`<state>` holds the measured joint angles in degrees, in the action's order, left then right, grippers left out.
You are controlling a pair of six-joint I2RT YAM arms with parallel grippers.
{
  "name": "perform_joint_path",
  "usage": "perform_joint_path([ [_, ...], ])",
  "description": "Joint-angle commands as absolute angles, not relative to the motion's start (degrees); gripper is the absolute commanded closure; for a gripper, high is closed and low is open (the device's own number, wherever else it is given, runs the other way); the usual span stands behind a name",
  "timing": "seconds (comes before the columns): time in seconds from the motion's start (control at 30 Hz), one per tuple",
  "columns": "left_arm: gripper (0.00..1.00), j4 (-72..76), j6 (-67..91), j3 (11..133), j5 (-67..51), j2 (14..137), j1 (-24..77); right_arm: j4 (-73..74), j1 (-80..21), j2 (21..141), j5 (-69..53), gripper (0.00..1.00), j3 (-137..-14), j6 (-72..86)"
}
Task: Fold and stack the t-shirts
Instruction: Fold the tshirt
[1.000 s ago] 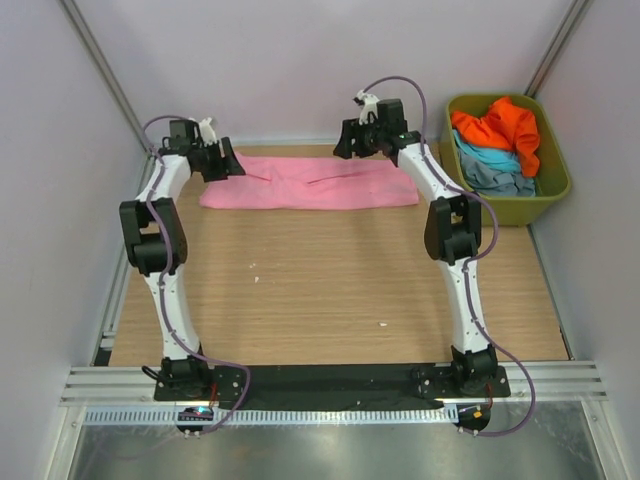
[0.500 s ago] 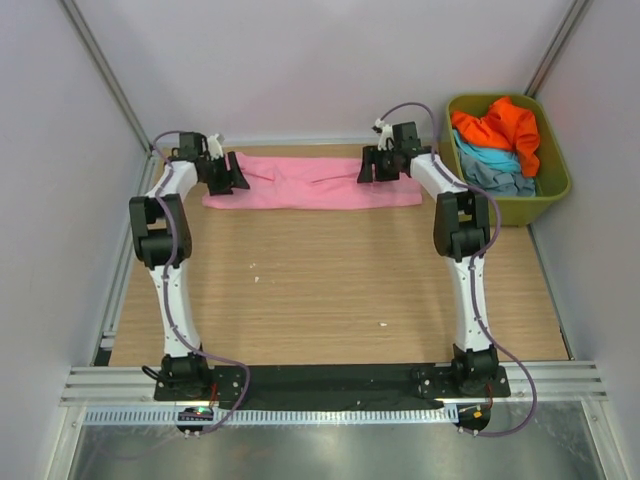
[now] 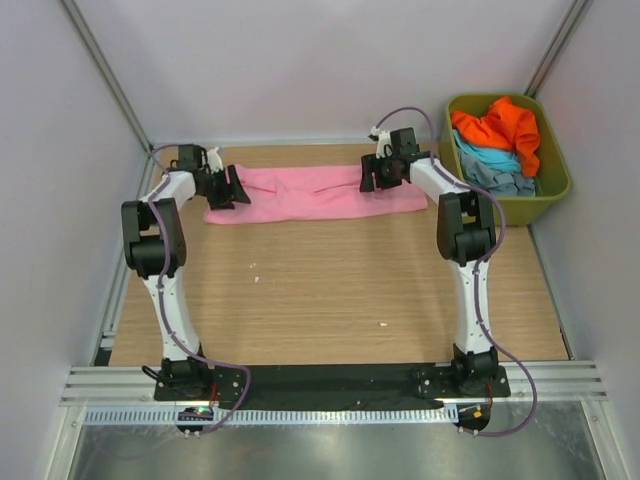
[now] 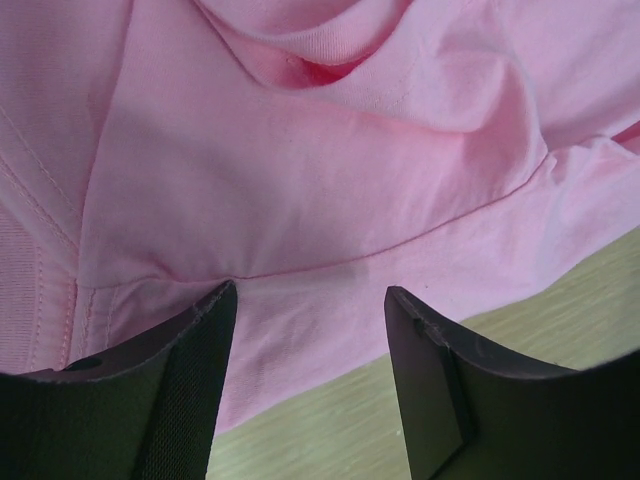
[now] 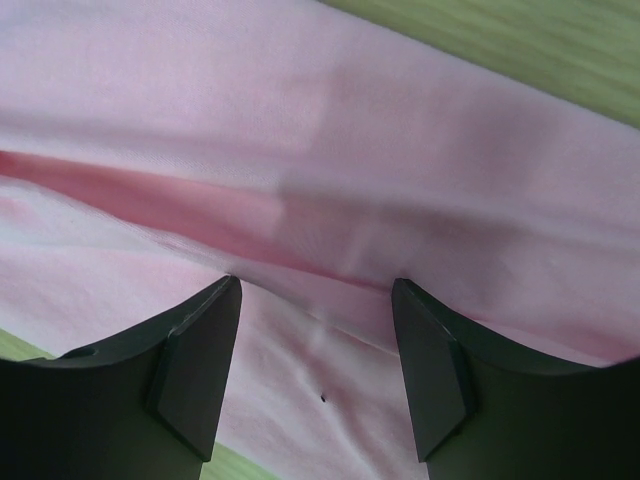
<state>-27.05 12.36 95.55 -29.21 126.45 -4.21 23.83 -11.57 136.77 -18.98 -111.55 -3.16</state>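
A pink t-shirt [image 3: 305,193] lies folded into a long strip across the far part of the wooden table [image 3: 330,290]. My left gripper [image 3: 228,187] is open over the strip's left end. In the left wrist view [image 4: 305,340] its jaws stand apart above pink cloth [image 4: 300,180] at the cloth's edge. My right gripper [image 3: 372,176] is open over the strip's right part. In the right wrist view [image 5: 315,330] its jaws straddle a fold in the pink cloth [image 5: 330,120]. Neither gripper holds anything. Orange [image 3: 500,125], light blue [image 3: 487,158] and grey-blue [image 3: 505,180] t-shirts lie crumpled in the tub.
An olive-green plastic tub [image 3: 555,190] stands at the far right of the table, beside my right arm. Walls close in the table at the left, back and right. The black base rail [image 3: 330,380] runs along the near edge.
Both grippers have come down from above the strip's ends onto the pink t-shirt. The right end of the strip has shifted slightly.
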Motion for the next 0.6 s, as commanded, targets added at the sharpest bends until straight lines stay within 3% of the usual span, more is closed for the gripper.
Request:
perform_joint_path([
  [0.0, 0.37, -33.6, 13.6, 90.1, -27.9, 122.4, -4.3, 30.4, -12.1, 133.3, -17.2, 0.32, -106.7, -3.8],
  [0.33, 0.37, -36.4, 12.8, 78.1, -25.4, 111.1, -4.3, 30.8, -14.7, 121.6, -17.6, 0.32, -92.2, -3.7],
  [0.57, 0.37, -37.4, 13.0, 75.4, -25.0, 104.2, -4.3, 31.4, -14.8, 118.7, -16.4, 0.32, -95.2, -5.4],
])
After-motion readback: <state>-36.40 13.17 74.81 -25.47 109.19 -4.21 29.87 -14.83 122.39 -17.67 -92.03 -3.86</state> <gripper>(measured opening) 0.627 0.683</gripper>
